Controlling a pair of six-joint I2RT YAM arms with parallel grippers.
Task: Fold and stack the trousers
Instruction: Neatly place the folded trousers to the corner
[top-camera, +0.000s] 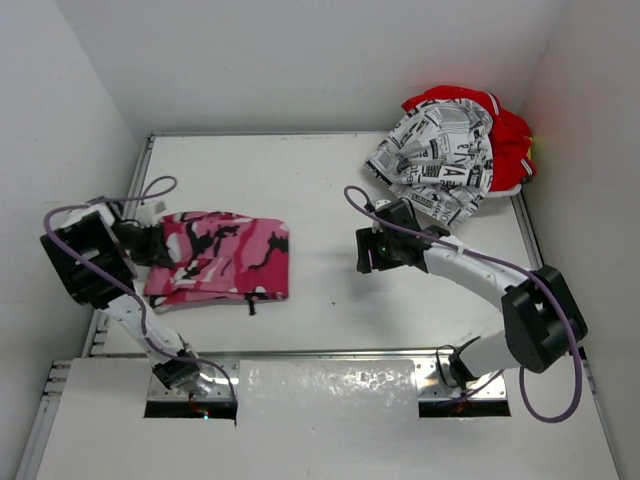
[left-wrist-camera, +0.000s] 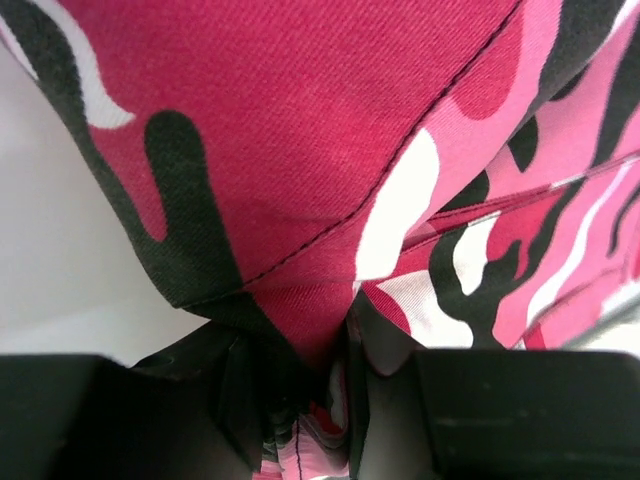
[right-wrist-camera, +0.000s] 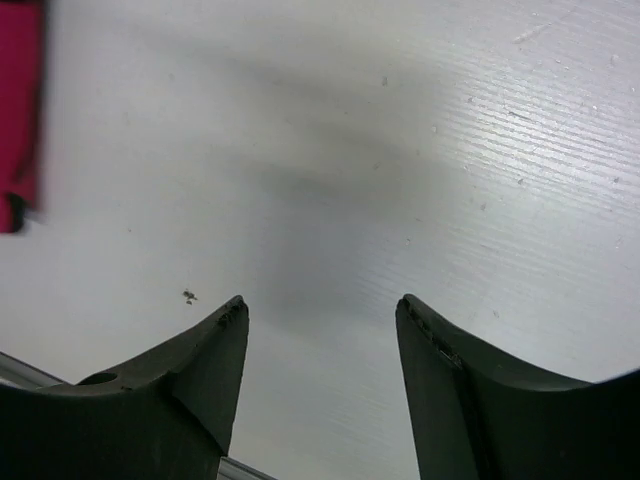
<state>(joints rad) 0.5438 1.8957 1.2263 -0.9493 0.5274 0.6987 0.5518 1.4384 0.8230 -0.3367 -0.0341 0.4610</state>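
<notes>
White table, pale walls from nine to three o'clock, crinkled white sheet at six o'clock.

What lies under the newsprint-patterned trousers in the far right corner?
The red trousers lie under the newsprint-patterned trousers; only their edges show. Anything deeper is covered.

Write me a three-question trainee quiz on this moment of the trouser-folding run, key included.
1. Which tool pinches the camouflage trousers at their left edge?
2. True or false: the right tool is clamped on cloth.
3. At the far right corner, which garment lies on top? A. red trousers B. newsprint trousers C. camouflage trousers

Key
1. The left tool, with cloth between its fingers.
2. False: it stands open over bare table.
3. B: the newsprint trousers lie over the red trousers.
</notes>
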